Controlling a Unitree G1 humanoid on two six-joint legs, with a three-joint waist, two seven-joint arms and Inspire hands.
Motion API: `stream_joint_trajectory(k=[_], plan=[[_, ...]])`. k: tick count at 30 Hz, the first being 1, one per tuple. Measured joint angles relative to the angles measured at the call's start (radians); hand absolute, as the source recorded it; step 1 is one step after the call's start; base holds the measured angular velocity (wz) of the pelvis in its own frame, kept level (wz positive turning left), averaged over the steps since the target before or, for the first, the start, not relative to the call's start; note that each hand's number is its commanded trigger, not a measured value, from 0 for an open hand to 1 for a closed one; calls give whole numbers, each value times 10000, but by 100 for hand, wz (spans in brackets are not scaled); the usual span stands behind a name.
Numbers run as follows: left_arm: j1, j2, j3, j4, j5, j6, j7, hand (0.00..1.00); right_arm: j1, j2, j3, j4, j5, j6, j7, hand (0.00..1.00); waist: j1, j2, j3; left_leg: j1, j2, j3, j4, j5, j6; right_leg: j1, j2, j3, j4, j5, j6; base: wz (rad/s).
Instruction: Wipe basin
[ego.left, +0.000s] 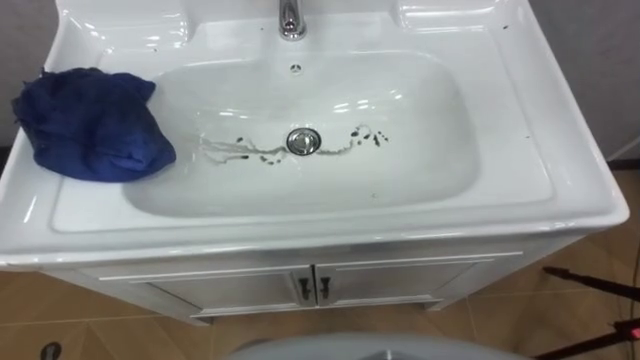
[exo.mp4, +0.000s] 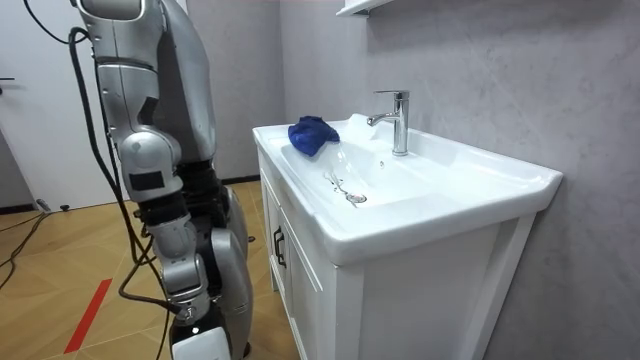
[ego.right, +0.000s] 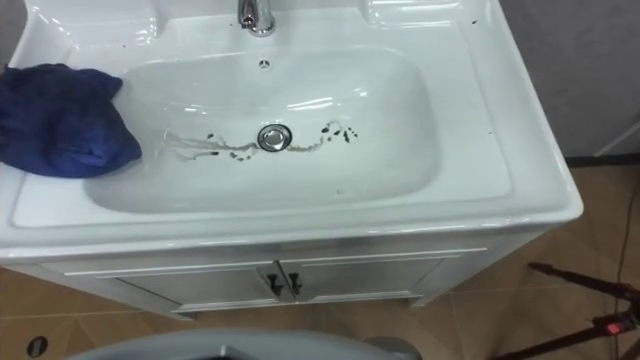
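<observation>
Smears of dark grime (ego.left: 262, 154) are running across the bottom of the white basin (ego.left: 470, 140), on both sides of the drain (ego.left: 302, 141). We are standing at the front of the cabinet (ego.left: 400, 282), looking down into the bowl. A crumpled blue cloth (ego.left: 92, 122) is lying on the basin's left rim, drooping a little over the bowl's edge, well apart from the tap (ego.left: 290, 20). Our right hand (exo.mp4: 198, 340) is hanging low at our side, away from the cloth; whether it is open or closed we cannot tell.
</observation>
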Motion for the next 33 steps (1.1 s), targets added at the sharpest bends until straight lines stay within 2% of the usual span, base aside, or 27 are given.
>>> stream_joint_trajectory(k=[6,11,13,14,16,18,20,21,22,23,24,25,27,29,30,33], plan=[[261,3,116,3,-1366,-8,412,0,-8,25,-405,151,53,4,-123,0,-7,-41,-19,53,-2,-10,-10,1,0,57,-7,-55,-13,-33,11,1],[496,54,1287,-88,-1825,0,782,0,0,-8,-838,144,55,38,-189,0,59,24,-16,55,-1,-36,14,1,-1,66,-9,-82,-13,-53,4,0],[693,85,1629,-521,-2005,1,1083,0,-26,-83,-900,111,55,27,-241,0,116,96,-32,64,-1,-45,24,1,-2,84,-8,-88,-3,-53,4,0],[752,89,1962,-833,-2201,-20,1354,0,-28,-142,-1050,111,72,17,-256,0,251,71,-19,74,-1,-45,24,2,-3,82,-10,-90,39,-53,4,3],[787,95,2548,-1363,-2813,-270,1821,0,-47,-196,-1268,10,347,-20,-376,0,383,95,-27,75,-1,-97,5,2,-4,127,-13,-146,33,-53,3,7],[736,119,3419,-1960,-3179,-659,2499,0,-194,-258,-1601,-105,766,-340,-429,0,538,137,-36,75,-10,-162,7,10,-20,231,-6,-219,-99,-40,-17,10],[701,144,3710,-2442,-3374,-992,3087,0,-192,-323,-1598,-320,1144,-536,-429,0,616,142,-19,73,-35,-295,9,22,-31,354,-4,-335,-255,1,-21,16],[807,143,3997,-3027,-3650,-1062,3417,0,-172,-346,-1648,-473,1358,-661,-420,0,709,269,-90,74,-36,-329,-4,23,-33,373,3,-356,-292,12,-23,13],[822,151,4149,-3415,-3804,-1077,3598,0,-163,-351,-1657,-505,1421,-740,-417,0,769,277,-92,71,-36,-346,-16,26,-37,366,5,-359,-289,12,-23,8],[926,192,4395,-4098,-4008,-1260,4021,0,-159,-361,-1673,-513,1478,-872,-415,0,846,293,-97,58,-39,-400,-56,39,-49,345,6,-386,-280,11,-23,7],[1042,256,4523,-4620,-4183,-1555,4530,0,-161,-390,-1683,-525,1495,-952,-415,0,923,326,-105,47,-40,-422,-75,45,-52,325,7,-394,-283,8,-21,6],[1069,270,4598,-4857,-4172,-1677,4798,0,-157,-408,-1687,-525,1520,-1004,-418,0,971,339,-116,46,-43,-431,-82,45,-52,324,7,-389,-287,5,-16,5],[1031,335,4836,-5614,-4142,-2080,5863,0,-111,-414,-1756,-541,1720,-1143,-435,0,1128,368,-148,40,-69,-539,-84,49,-46,328,-6,-453,-283,0,-8,11],[1028,353,4892,-6099,-4150,-2347,6463,0,-62,-410,-1750,-619,1995,-1209,-434,0,1289,404,-170,52,-80,-570,-91,53,-41,342,-17,-487,-294,0,-7,8],[1029,353,4940,-6492,-4147,-2403,6805,0,-29,-397,-1750,-635,2060,-1304,-432,0,1343,431,-196,65,-90,-612,-86,53,-41,378,-19,-505,-315,0,-7,6],[1049,359,5126,-7626,-4124,-2611,7575,0,81,-376,-1758,-672,2047,-1423,-415,0,1382,411,-204,71,-106,-784,-81,53,-41,401,-29,-642,-323,0,-7,15]])
